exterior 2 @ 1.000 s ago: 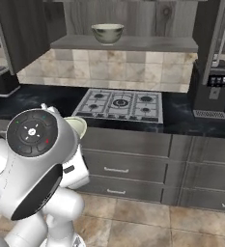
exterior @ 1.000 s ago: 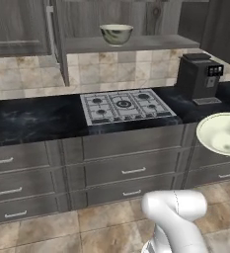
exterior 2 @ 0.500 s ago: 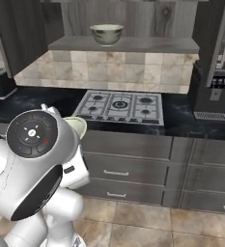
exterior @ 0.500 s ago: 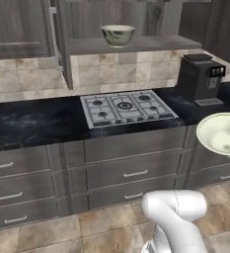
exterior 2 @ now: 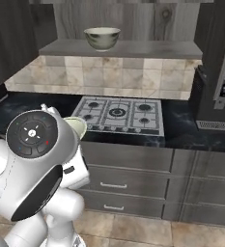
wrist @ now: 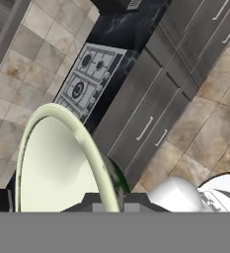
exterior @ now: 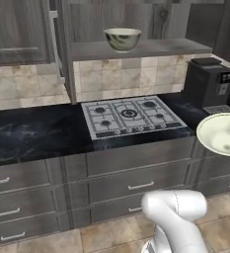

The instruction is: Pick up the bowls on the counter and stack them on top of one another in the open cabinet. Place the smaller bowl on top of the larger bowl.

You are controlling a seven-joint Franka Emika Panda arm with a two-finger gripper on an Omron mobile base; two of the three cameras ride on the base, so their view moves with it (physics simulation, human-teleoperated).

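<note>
In the left base view, the open cabinet's door [exterior: 20,32] stood nearly edge-on just left of the shelf, its silver bar handle [exterior: 52,39] along the door's left side. The counter [exterior: 32,133] ran across mid-frame, the steel hob [exterior: 131,116] set into it at centre. The larger bowl [exterior: 122,38] sat upright on the cabinet shelf [exterior: 156,48], top centre. A black coffee machine [exterior: 210,81] stood on the counter at the right. The smaller bowl [exterior: 222,133] appeared at the right edge, raised in front of the counter, interior facing the camera.

In the hand view the same bowl's rim [wrist: 62,158] filled the lower left, right at the gripper. The bowl was held.
</note>
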